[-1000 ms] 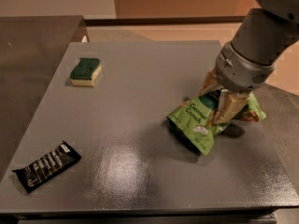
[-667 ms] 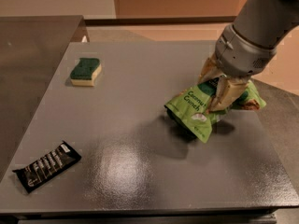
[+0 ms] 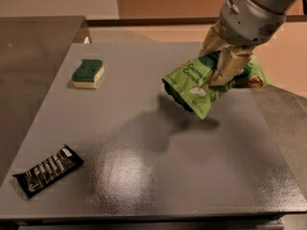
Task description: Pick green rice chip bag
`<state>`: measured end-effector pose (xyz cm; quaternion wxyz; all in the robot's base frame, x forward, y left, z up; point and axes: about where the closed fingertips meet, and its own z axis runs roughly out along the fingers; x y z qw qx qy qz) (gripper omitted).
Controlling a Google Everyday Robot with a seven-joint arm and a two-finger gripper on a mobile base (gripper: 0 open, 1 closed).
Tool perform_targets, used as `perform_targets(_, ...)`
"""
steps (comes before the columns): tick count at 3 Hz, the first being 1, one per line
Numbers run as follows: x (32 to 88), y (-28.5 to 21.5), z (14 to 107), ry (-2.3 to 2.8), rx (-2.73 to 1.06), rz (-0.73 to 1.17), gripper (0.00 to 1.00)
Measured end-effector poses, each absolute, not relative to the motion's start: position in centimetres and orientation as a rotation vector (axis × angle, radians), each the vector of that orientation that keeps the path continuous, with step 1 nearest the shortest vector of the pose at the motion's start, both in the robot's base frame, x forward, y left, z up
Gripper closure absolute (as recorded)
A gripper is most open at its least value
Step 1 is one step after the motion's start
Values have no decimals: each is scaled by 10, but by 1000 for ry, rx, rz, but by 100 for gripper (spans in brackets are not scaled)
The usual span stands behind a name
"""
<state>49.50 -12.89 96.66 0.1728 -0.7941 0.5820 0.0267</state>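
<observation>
Across a grey, glossy tabletop [image 3: 144, 186], took in most of the camera view. Noted a darker counter [image 3: 33, 47] alongside at 9 o'clock and a peach wall [image 3: 163, 4] behind at 12 o'clock.

Found the gripper [image 3: 221, 61] at 2 o'clock, below a pale grey arm [image 3: 254, 13] cut off by the upper right corner. Saw its beige fingers [image 3: 231, 65] drawn close and clamped on the green rice chip bag [image 3: 192, 83], pinching the crumpled pouch near its middle with little more than the foil between them. Saw the bag held tilted over the far right part of the table, with the lime-green panel and dark-green "Coconut Crunch" lettering facing the camera. Placed its black edge toward 8 o'clock and its lowest corner toward 6 o'clock. Judged it raised off the surface, with its shadow [image 3: 158, 126] cast apart from it toward 7 o'clock.

Could not make out the strip of bag behind the nearer finger. Caught only a crumpled green end with some orange print poking out at 3 o'clock. Lost the far finger's tip behind the pouch, and everything of the arm past the picture's top edge.

Spotted a sponge [image 3: 88, 73] at 10 o'clock, lying flat with green face over yellow layer, well apart from the bag. Spotted a black wrapper [image 3: 48, 170] at 8 o'clock near the front left corner, lying flat and slanted. Could not read its white print.
</observation>
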Motion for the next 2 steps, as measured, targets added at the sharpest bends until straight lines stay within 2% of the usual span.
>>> perform_targets(2,508,-123,988,1626,-2208,34,100)
